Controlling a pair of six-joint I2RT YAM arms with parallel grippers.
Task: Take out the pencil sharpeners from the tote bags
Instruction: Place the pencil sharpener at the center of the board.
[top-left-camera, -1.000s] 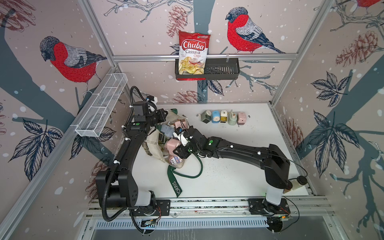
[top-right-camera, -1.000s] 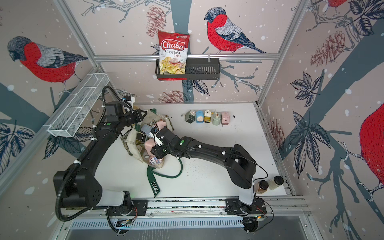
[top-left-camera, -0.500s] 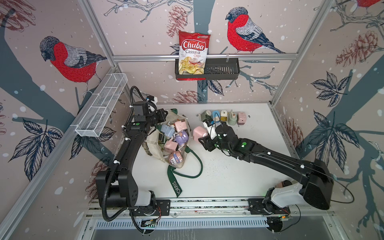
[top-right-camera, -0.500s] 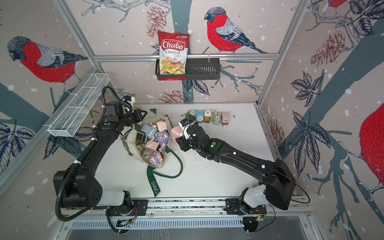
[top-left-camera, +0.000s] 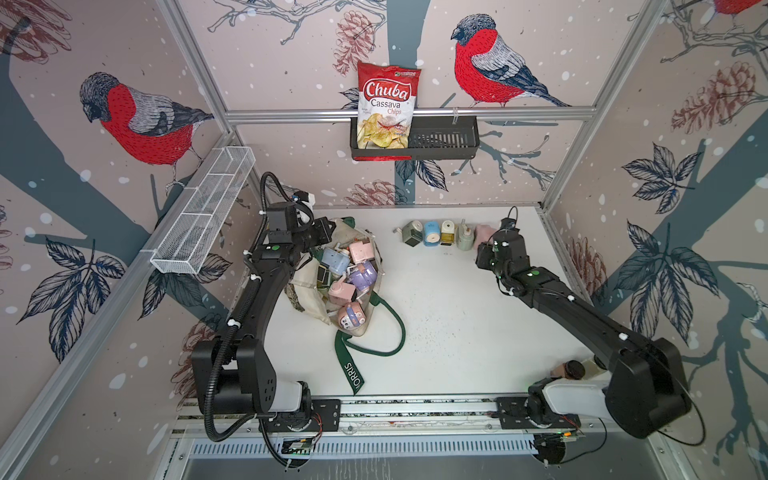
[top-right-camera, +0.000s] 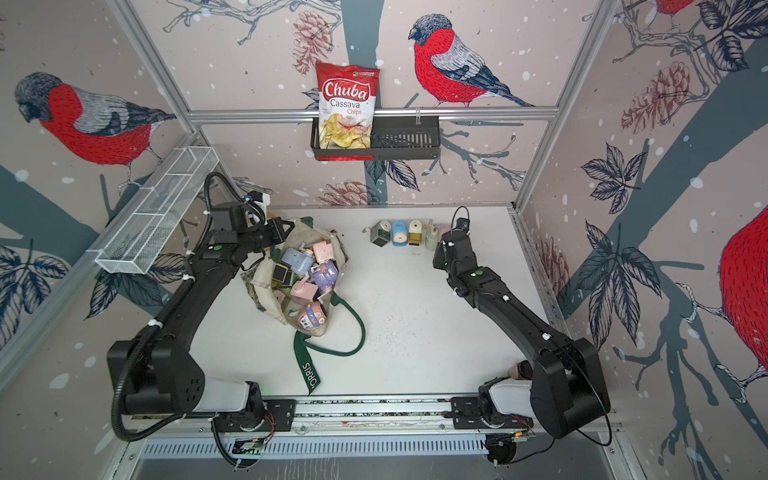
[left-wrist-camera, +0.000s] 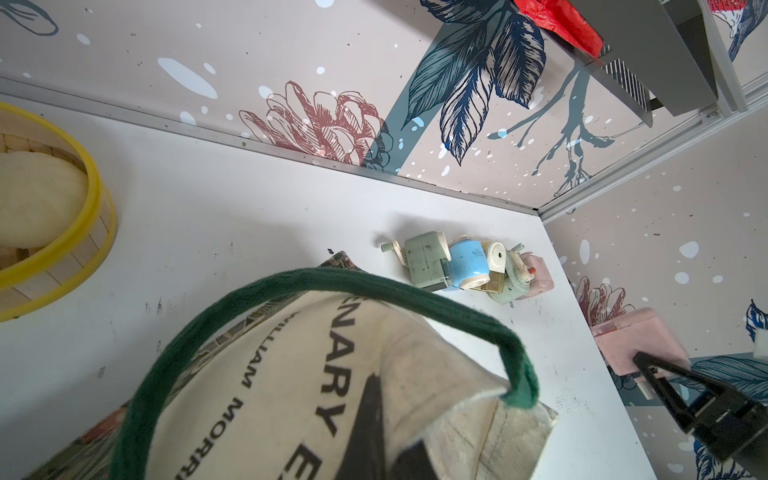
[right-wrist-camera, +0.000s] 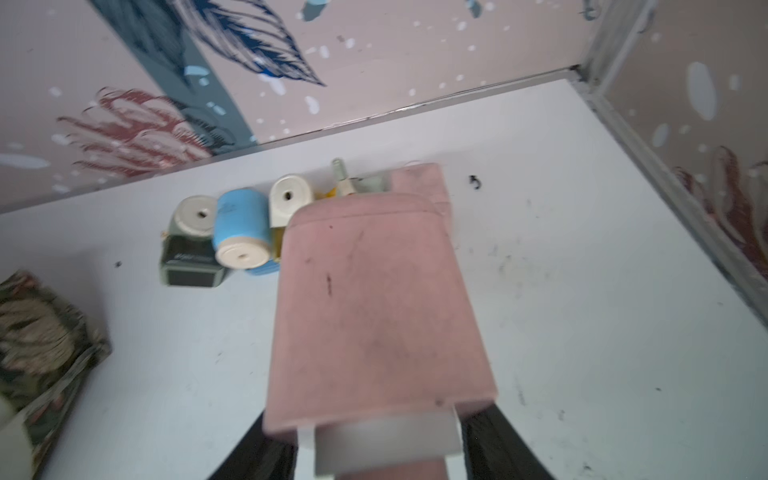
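The cream tote bag (top-left-camera: 308, 302) with green strap handles (top-left-camera: 392, 332) lies open left of the table's middle in both top views. Several pencil sharpeners (top-left-camera: 360, 275) in pink, blue and lilac fill its mouth. My left gripper (top-left-camera: 328, 230) is shut on the bag's far rim; canvas (left-wrist-camera: 436, 374) is pinched by its dark finger (left-wrist-camera: 370, 415). Along the back wall stands a row of sharpeners (top-left-camera: 431, 235). My right gripper (right-wrist-camera: 374, 440) is shut on a pink pencil sharpener (right-wrist-camera: 374, 299), held above the table at the row's right end (top-right-camera: 446, 235).
A chips bag (top-left-camera: 386, 108) sits in a black basket (top-left-camera: 444, 141) on the back wall. A white wire basket (top-left-camera: 203, 212) hangs on the left wall. Brown-lidded jars (top-left-camera: 569, 370) stand at the front right. A yellow-rimmed bamboo steamer (left-wrist-camera: 93, 199) shows in the left wrist view.
My right gripper lifted the pink sharpener out of the bag and carried it right and back to the end of the row. The left arm stayed put.
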